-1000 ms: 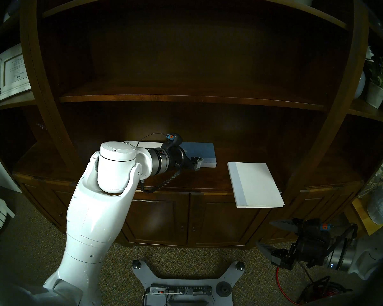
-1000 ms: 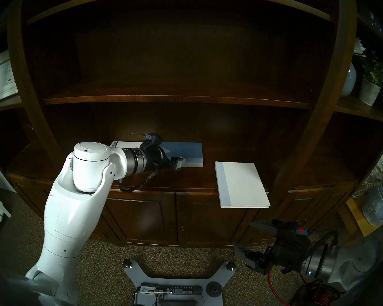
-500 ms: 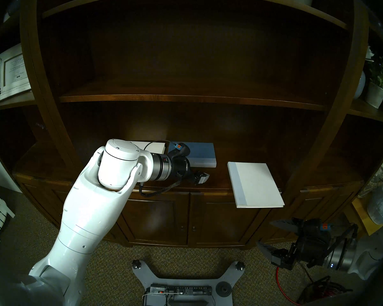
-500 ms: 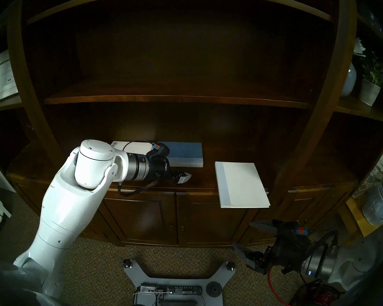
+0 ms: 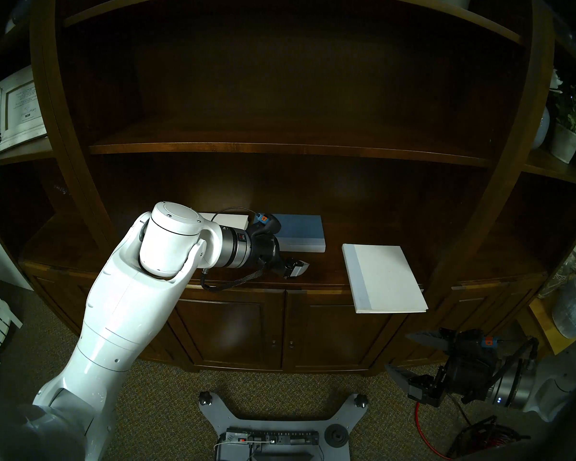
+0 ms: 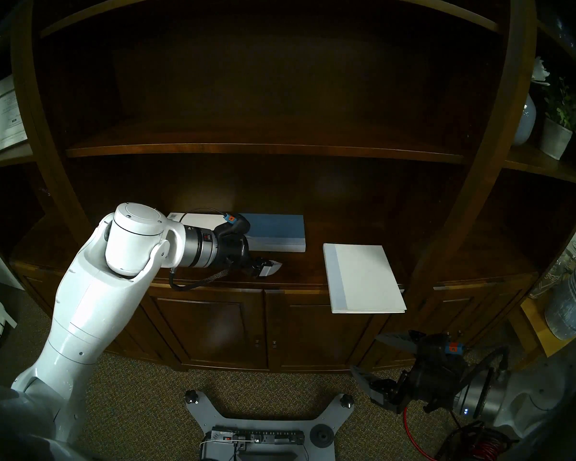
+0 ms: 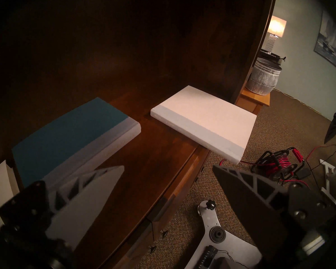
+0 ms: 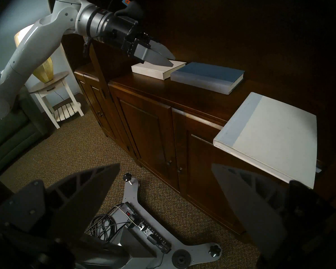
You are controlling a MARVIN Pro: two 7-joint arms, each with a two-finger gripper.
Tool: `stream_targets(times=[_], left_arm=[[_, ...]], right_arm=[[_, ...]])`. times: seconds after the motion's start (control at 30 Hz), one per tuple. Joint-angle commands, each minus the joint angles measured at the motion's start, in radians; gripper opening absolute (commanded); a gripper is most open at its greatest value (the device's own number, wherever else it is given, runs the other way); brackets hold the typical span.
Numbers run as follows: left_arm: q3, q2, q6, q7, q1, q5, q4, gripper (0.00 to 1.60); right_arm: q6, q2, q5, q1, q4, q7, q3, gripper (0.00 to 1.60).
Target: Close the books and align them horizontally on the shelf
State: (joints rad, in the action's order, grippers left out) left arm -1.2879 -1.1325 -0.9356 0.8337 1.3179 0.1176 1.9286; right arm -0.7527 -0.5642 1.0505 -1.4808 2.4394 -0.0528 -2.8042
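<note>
In the head view, the blue hardcover book (image 5: 301, 232) is seen at centre on the deep dark-brown wooden shelf (image 5: 326, 270). In the left wrist view, the left claw (image 7: 168, 177) is held apart. In the right wrist view, the right claw (image 8: 165, 175) is spread empty, and the white hardcover book with the grey-blue spine strip (image 8: 275, 134) overhangs the shelf edge at right.

From the head we look down on the shelf (image 5: 326, 270) twice, our left wrist skims along it rightward, close, our right wrist looks down from above, all sharing its books.
</note>
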Motion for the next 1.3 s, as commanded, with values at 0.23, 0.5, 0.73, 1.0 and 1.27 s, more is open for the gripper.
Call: stream_targets(times=[0.23,0.5,0.73,1.0,1.27], left_arm=[[0.000,0.004,0.018,0.023,-0.046,0.004,0.010,1.60],[0.000,0.005,0.021,0.031,-0.049,0.002,0.007,1.60],[0.001,0.006,0.024,0.039,-0.053,0.000,0.004,1.60],[0.001,0.006,0.026,0.045,-0.055,-0.001,0.001,1.60],[0.001,0.005,0.026,0.047,-0.054,-0.002,0.000,1.60]], right_arm=[[0.021,0.036,0.021,0.004,0.004,0.020,0.029,1.60],[0.099,0.037,0.110,0.028,0.004,0.008,0.017,1.60],[0.187,0.039,0.188,0.032,0.004,-0.007,0.041,1.60],[0.362,0.072,0.300,-0.002,0.004,-0.078,0.164,1.60],[0.490,0.092,0.413,-0.014,0.004,-0.189,0.283,1.60]])
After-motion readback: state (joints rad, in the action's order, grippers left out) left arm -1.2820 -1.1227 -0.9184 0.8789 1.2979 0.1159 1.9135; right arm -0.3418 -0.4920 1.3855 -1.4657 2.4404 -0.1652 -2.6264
